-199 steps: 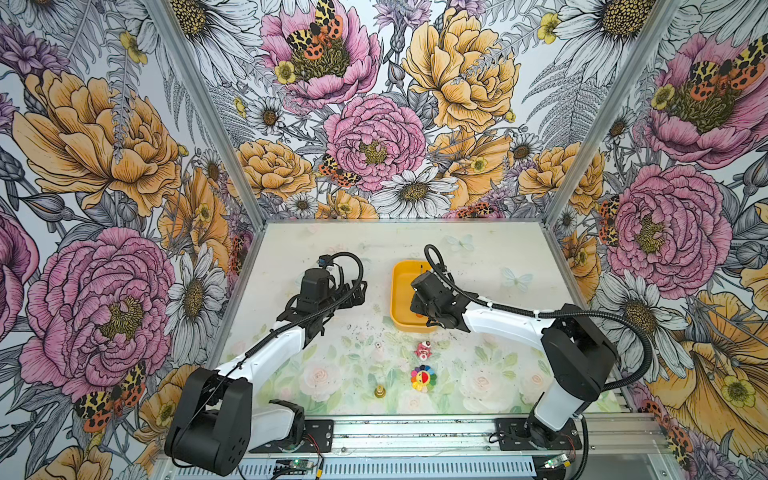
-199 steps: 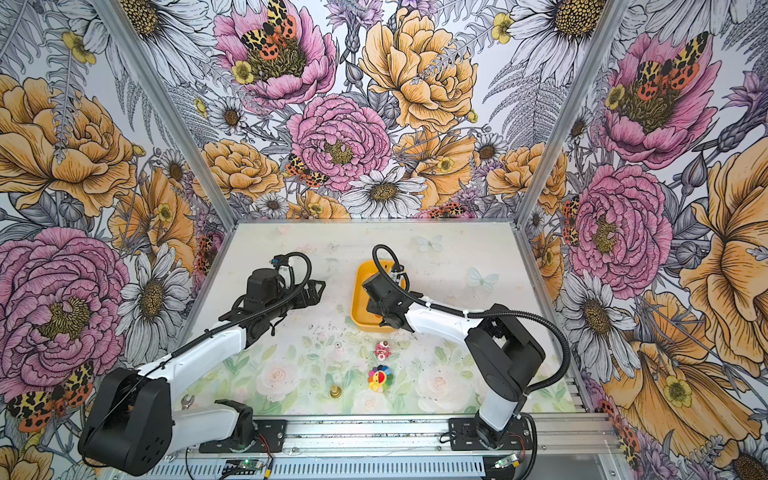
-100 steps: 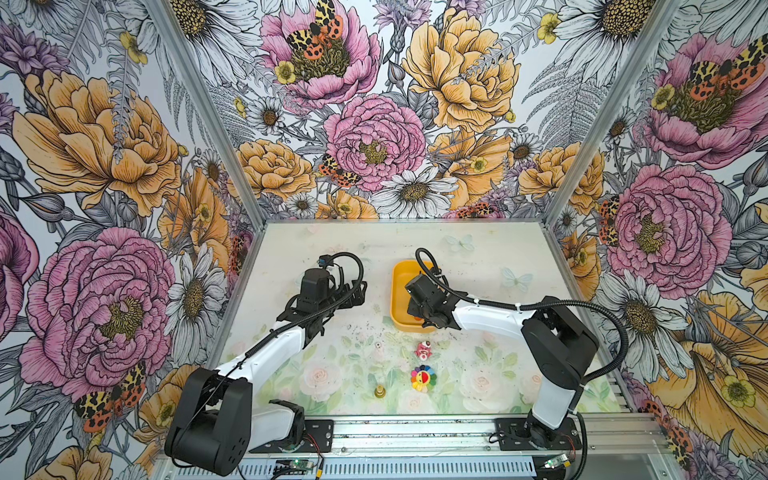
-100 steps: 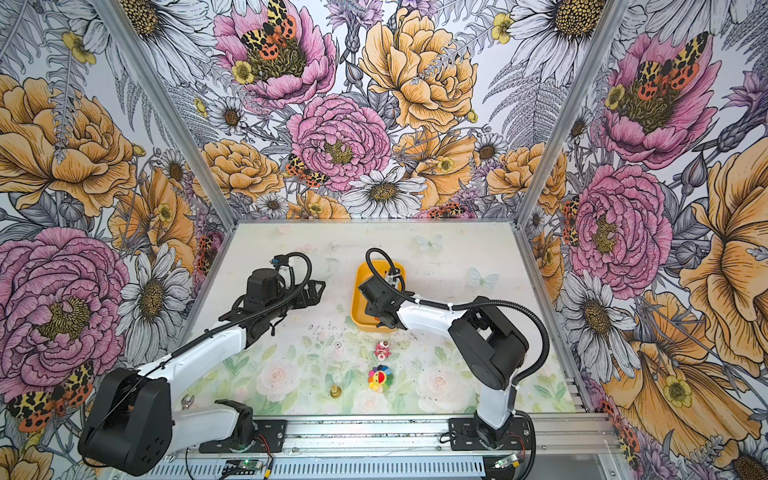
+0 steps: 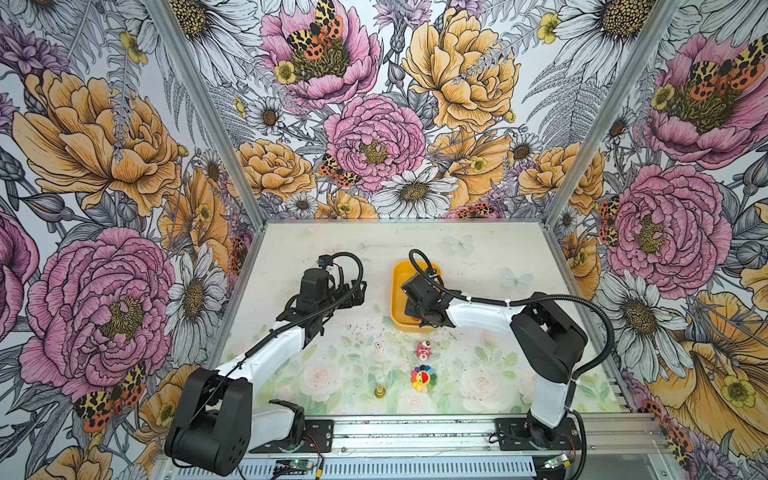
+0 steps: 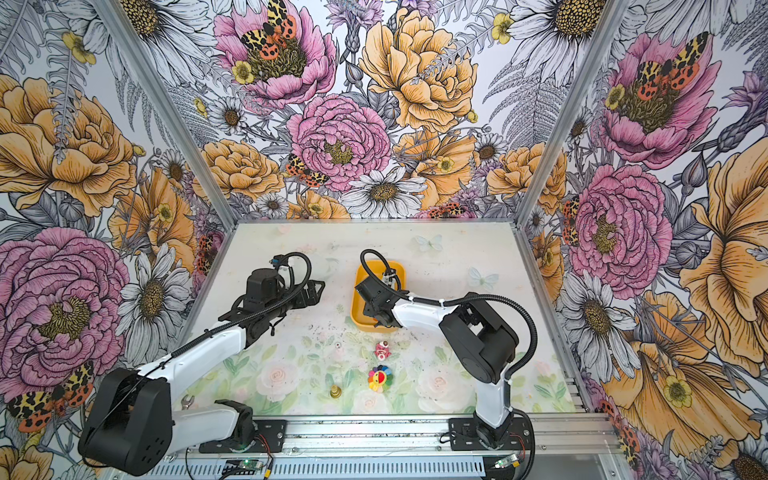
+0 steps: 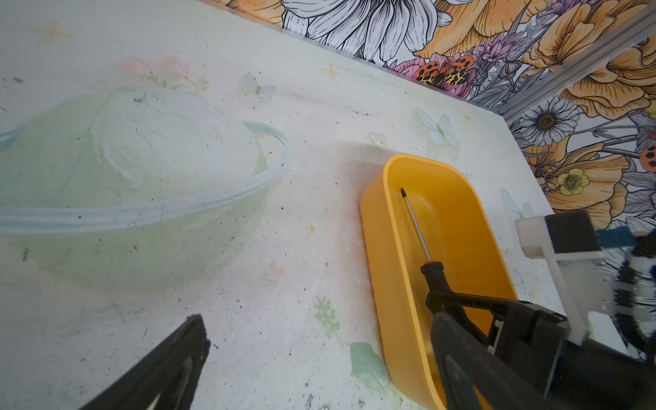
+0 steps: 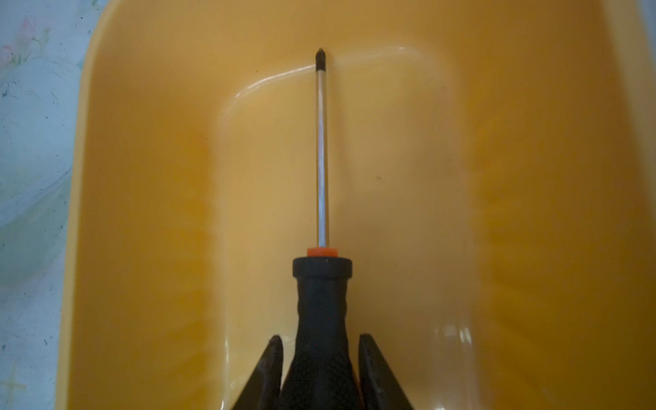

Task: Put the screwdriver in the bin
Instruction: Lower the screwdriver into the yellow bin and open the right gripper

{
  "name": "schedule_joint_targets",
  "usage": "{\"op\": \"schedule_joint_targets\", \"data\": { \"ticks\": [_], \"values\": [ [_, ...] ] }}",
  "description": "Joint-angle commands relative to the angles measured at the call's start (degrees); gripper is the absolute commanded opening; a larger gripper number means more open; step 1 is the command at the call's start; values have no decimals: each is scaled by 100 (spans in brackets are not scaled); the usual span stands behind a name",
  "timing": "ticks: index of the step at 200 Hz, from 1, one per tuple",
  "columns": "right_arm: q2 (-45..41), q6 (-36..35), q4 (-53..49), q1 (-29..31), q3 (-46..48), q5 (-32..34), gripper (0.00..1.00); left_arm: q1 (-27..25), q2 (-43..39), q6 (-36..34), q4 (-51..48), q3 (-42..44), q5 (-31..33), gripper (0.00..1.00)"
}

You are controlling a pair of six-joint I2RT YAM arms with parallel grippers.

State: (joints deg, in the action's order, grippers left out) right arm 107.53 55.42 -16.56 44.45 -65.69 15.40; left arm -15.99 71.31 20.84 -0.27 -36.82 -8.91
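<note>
Holding: right gripper [image 8: 317,369], jaws clamped on black handle of slim metal-shafted screwdriver [image 8: 322,170]
Bin: shallow yellow-orange plastic tray [image 7: 383,227], on floral table [image 5: 478,257]
Screwdriver position: inside bin, shaft lengthwise over floor, tip near far wall
Left gripper [image 5: 353,291]: beside bin, jaws wide, empty

Right hand [image 8: 321,369] is clamped tight with arm stretched forward; left hand [image 7: 319,362] hovers, fingers spread.

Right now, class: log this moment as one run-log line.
right gripper: shut on screwdriver | screwdriver: inside bin, not released | left gripper: open, beside bin
</note>
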Motion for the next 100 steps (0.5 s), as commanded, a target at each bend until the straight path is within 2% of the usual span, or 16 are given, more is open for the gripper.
{"op": "schedule_joint_targets", "data": {
  "ticks": [1, 31, 100],
  "values": [
    [65, -180, -52, 0, -207, 121, 0, 52, -3, -108, -60, -80, -122, 99],
    [93, -194, -106, -28, -219, 138, 0, 61, 6, -123, -52, -87, -120, 99],
    [199, -172, -239, -111, -289, 47, 20, 70, 98, -118, -36, -124, -187, 99]
  ]
}}
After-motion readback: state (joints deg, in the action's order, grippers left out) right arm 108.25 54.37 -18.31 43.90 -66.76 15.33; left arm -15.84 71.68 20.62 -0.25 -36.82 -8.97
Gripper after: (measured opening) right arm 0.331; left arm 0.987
